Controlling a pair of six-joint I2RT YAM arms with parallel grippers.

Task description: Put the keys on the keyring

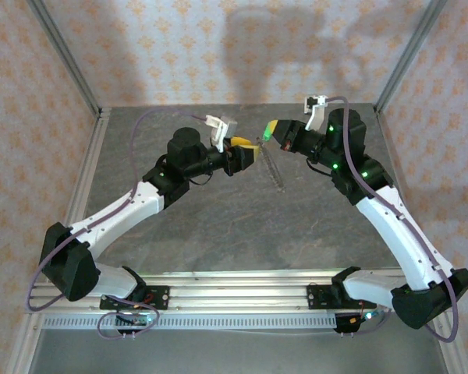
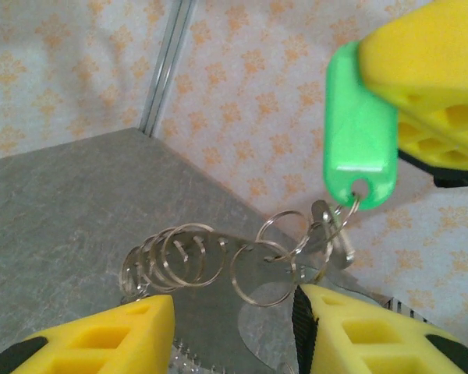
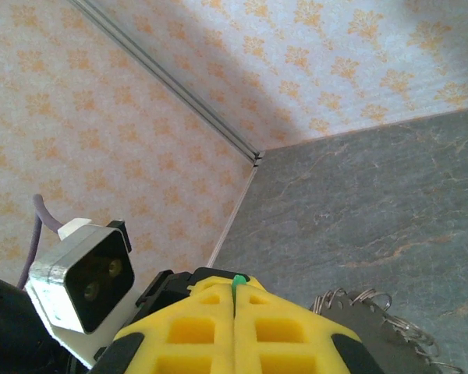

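Green key (image 2: 359,132) pinched between closed right fingers (image 2: 433,70).

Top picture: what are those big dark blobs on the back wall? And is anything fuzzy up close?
Top external: those are soft shadows on the wall, probably cast by the arms. Left wrist: the left gripper, close to the lens, looks blurry; the green key and keyring look sharper. Right wrist: a dim shadow crosses the wall.
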